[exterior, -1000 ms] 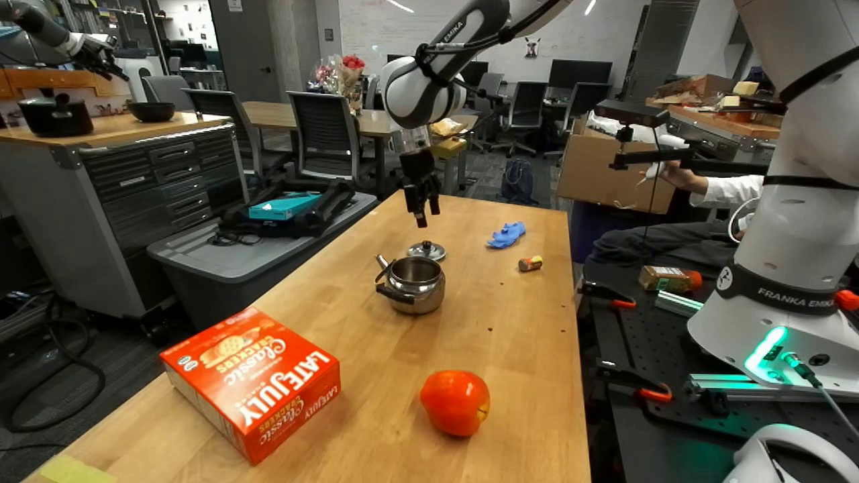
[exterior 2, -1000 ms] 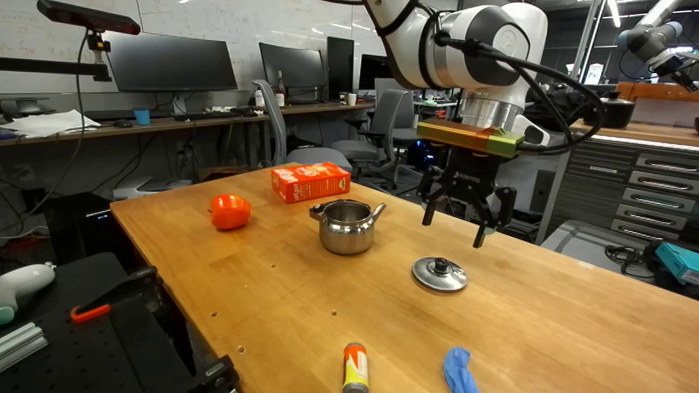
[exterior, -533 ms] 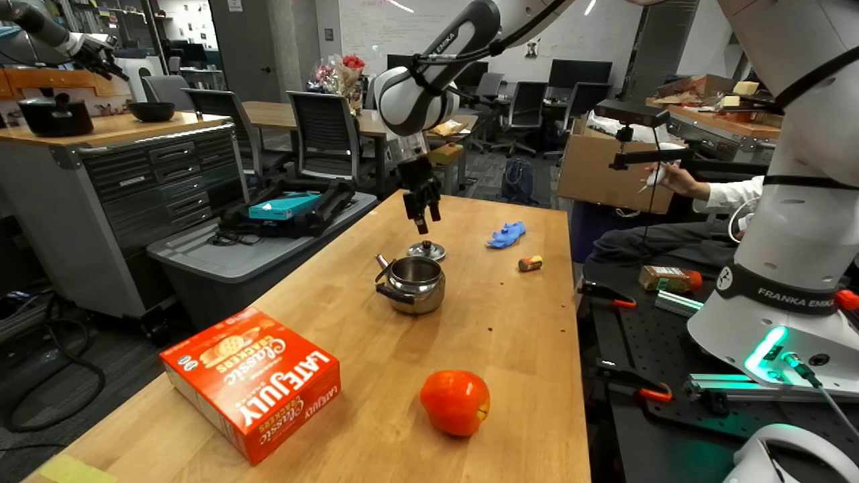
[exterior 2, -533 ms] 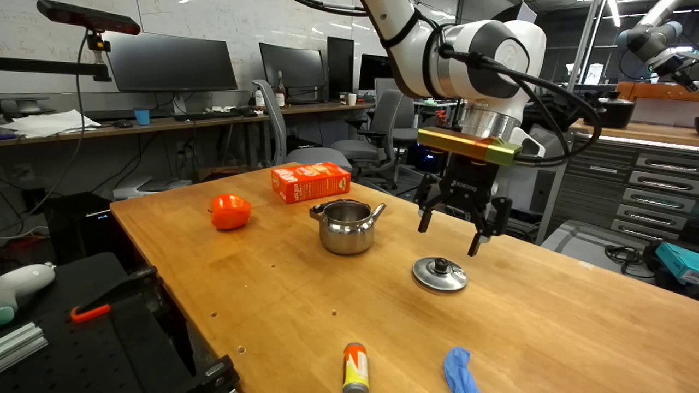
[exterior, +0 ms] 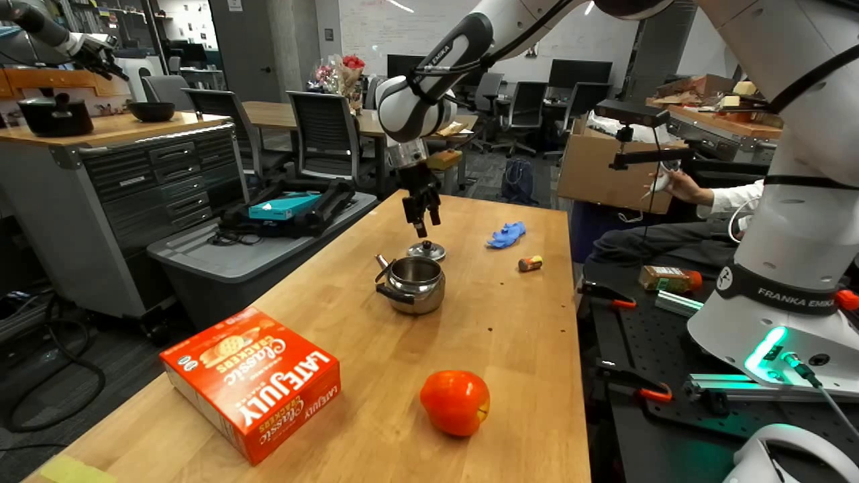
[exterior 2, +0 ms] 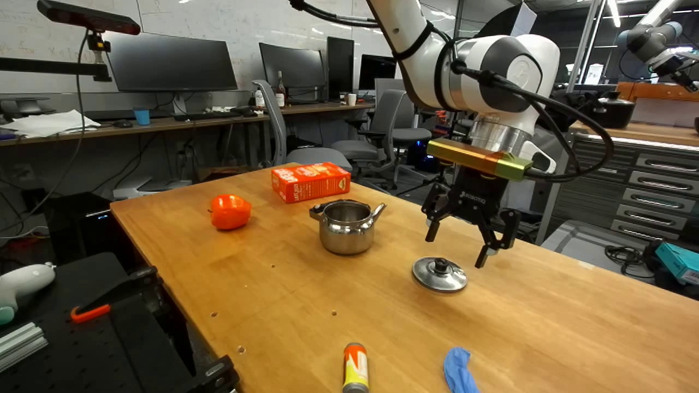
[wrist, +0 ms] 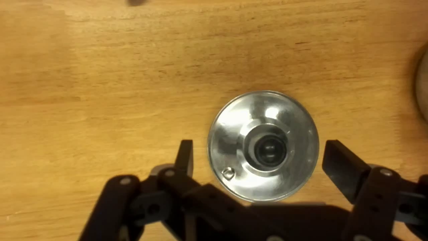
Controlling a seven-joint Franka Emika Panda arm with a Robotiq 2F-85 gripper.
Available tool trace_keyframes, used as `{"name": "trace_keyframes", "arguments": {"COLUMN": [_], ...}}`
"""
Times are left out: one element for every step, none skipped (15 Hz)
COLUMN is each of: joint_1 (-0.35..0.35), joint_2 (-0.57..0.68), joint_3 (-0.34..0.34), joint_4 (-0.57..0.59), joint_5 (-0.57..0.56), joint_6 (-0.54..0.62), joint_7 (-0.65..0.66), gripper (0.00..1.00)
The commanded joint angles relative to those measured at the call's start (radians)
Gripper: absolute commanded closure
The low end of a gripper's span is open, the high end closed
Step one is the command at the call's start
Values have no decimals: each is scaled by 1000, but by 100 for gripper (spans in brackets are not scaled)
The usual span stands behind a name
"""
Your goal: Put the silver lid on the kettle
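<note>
Screens (exterior 2: 169, 63) and grey chairs (exterior 2: 377, 136) filled the back of the room, and a long wooden table (exterior 2: 284, 295) stood in front of them. On the table sat the kettle (exterior 2: 347, 234), small, round and shiny. It stood upright with its top uncovered, so you could see down into it. Its handle (exterior: 394, 294) was black and its spout (exterior 2: 378, 211) poked up at a slant.

Near the kettle, but not touching it, lay the silver lid (exterior 2: 440, 280). It was flat on the wood, with its little black knob (wrist: 270, 150) on top.

The robot's gripper (exterior 2: 456, 249) hung in the air over the lid. Its two fingers (wrist: 342, 169) were spread wide apart, and they had hold of nothing. In the wrist view the lid showed between them, with a strip of wood on each side.

In the second exterior view, a red cracker box (exterior: 251, 382) and a red-orange fruit (exterior: 456, 402) sat past the kettle, well apart from the lid. A blue glove (exterior: 507, 235) and an orange and yellow tube (exterior: 530, 263) lay on the table too.
</note>
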Motion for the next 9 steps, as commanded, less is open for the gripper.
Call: {"name": "trace_keyframes", "arguments": {"joint_1": [-24, -25, -26, -26, -26, -26, -24, -23, -23], "joint_2": [44, 52, 57, 62, 66, 70, 74, 79, 83], "joint_3": [15, 15, 15, 16, 17, 18, 20, 22, 23], "joint_4": [82, 94, 103, 113, 123, 134, 135, 143, 148], "joint_5": [20, 18, 17, 14, 13, 11, 11, 11, 11], "joint_6": [-53, -63, -73, -85, -101, -114, -118, -129, -135], "joint_7": [2, 1, 0, -5, -8, -12, -12, -14, -13], "gripper": [0, 0, 0, 0, 0, 0, 0, 0, 0]}}
